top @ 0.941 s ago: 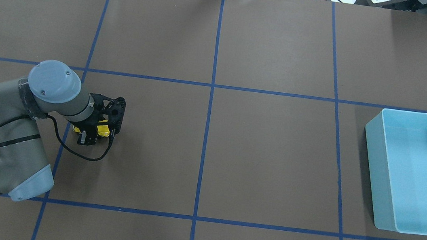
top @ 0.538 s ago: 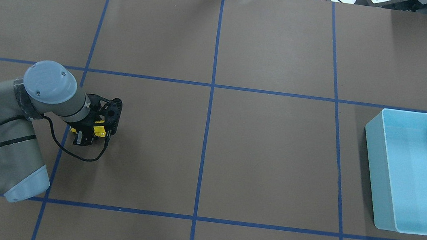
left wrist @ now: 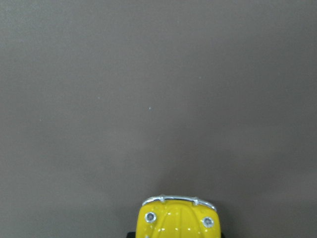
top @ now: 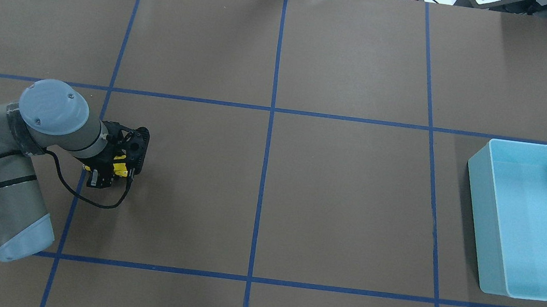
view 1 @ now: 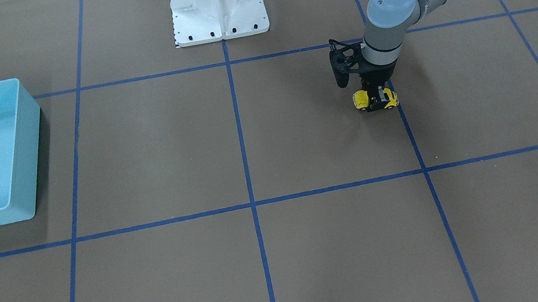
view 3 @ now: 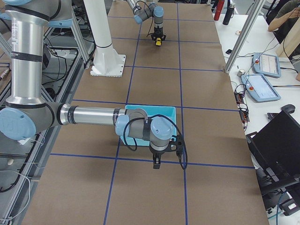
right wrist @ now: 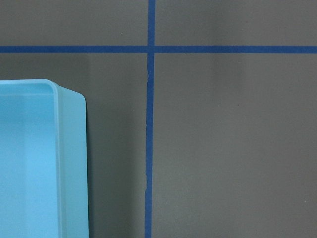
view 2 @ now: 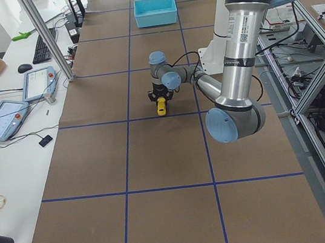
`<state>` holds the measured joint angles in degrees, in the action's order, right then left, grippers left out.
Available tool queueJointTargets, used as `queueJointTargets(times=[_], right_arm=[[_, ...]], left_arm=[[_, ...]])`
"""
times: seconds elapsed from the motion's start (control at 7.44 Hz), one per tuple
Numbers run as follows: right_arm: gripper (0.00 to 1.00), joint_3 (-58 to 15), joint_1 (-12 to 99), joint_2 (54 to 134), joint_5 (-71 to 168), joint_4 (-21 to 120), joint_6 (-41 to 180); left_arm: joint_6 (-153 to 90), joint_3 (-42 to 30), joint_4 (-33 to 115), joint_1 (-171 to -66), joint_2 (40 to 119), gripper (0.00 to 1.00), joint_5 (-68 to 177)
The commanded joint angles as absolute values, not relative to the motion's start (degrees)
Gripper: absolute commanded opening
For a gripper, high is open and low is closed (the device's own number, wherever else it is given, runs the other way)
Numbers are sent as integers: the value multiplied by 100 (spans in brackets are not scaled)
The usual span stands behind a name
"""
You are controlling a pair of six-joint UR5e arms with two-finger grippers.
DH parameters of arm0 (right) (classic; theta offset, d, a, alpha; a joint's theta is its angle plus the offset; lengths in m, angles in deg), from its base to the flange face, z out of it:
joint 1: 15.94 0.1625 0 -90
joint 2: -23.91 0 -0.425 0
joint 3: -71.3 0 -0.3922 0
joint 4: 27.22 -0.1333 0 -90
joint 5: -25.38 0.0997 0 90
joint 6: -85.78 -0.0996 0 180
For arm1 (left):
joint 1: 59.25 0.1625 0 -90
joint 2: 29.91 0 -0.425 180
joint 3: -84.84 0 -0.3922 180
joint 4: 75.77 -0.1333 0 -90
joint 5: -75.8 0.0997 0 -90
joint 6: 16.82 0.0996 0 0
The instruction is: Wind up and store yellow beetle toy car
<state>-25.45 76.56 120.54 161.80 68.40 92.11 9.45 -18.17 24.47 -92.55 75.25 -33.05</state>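
The yellow beetle toy car (view 1: 361, 99) sits low on the brown table mat at the robot's left side, by a blue tape line. My left gripper (view 1: 375, 100) points straight down and is shut on the car's middle. In the overhead view the car (top: 120, 170) shows as yellow patches under the left gripper (top: 112, 173). The left wrist view shows its yellow bonnet and silver bumper (left wrist: 178, 218) just over the mat. My right gripper (view 3: 157, 161) shows only in the exterior right view, beside the bin; I cannot tell whether it is open or shut.
A light blue open bin (top: 477, 215) stands at the robot's far right, and it shows empty in the front view (view 1: 26, 153). Its corner shows in the right wrist view (right wrist: 72, 163). The white robot base plate (view 1: 216, 1) is at the table's near edge. Blue tape lines grid the mat.
My left arm has moved to the left in the overhead view and slightly toward the robot, taking the gripped car along the mat. The bin has not moved.
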Motion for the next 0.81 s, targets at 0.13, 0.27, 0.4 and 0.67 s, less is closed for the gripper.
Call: queueJointTargets(times=[0.13, 0.27, 0.4, 0.67], right_arm=[[100, -2547, 7661, 12050, 16178, 6841, 9210], [100, -2547, 7652, 12050, 16178, 6841, 9219], [100, -2547, 7652, 12050, 16187, 6841, 9219], [100, -2547, 7652, 12050, 16179, 6841, 9210]], left_arm=[[928, -1817, 2382, -9238, 7687, 9, -3283], [928, -1756, 2373, -9230, 7731, 9, -3248], [945, -1721, 2355, -9221, 7723, 8, -3126], [954, -1659, 2355, -9221, 7714, 8, -3090]])
